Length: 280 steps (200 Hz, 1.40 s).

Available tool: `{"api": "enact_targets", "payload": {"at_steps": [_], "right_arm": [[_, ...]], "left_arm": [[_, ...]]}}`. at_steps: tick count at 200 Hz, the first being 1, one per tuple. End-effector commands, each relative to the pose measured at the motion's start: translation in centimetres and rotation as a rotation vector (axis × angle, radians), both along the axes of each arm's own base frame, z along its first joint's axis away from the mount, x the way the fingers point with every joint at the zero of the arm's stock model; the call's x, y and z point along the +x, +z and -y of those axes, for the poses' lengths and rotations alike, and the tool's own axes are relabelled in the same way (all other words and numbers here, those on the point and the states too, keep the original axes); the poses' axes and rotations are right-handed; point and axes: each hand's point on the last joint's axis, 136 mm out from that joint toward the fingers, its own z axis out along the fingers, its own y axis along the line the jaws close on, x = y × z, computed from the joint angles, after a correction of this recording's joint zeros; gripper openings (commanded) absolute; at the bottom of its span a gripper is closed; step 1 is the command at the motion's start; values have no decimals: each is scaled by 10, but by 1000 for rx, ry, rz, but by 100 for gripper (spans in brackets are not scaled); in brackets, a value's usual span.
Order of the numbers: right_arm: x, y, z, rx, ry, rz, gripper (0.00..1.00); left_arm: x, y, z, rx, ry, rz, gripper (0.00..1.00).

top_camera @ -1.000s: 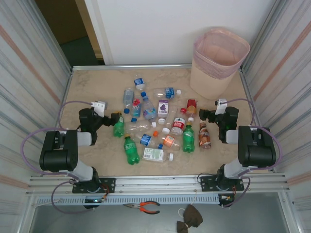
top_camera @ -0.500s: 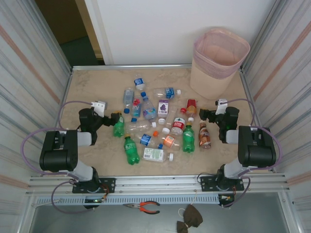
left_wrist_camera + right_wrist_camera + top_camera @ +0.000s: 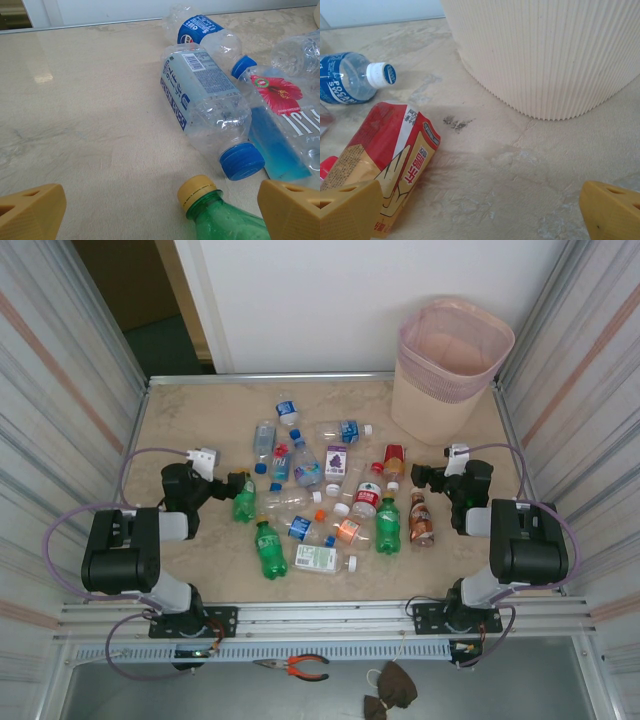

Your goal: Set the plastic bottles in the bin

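The left end effector [image 3: 238,483] and right end effector [image 3: 417,476] gape wide, empty — plastic bottles [image 3: 268,550] scattered between them mid-frame, bin [image 3: 430,405] upper right.

Bright, even overhead light; soft shadows, slight glare on the tabletop [image 3: 42,77], sharp focus throughout.

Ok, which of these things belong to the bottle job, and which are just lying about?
Job: the plastic bottles scattered across the table; the pink bin at its far right corner.

Lying about: the orange-handled pliers and a dark brown cloth-like item, both on the near ledge.
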Motion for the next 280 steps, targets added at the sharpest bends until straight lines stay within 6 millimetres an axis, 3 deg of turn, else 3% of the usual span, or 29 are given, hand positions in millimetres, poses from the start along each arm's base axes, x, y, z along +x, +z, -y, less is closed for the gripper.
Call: {"api": "enact_targets", "payload": {"at_steps": [1, 78, 123, 175, 212, 280], "right_arm": [[-1, 3, 1, -5, -3, 19, 99], [-4, 23, 5, -29, -58, -4, 99], [-11, 39, 8, -29, -105, -59, 99], [-24, 63, -9, -4, -113, -158, 99], [-36, 72, -23, 27, -130, -299, 100], [-51, 57, -50, 33, -159, -533, 96]], "left_arm": [[1, 7, -1, 9, -2, 34, 99], [0, 17, -1, 58, 53, 42, 99], [-5, 31, -13, 83, 140, 32, 99], [-15, 54, -28, 99, 267, -21, 99], [-28, 70, -26, 41, 285, -111, 99], [-61, 108, -6, -41, 200, -319, 94]]}}
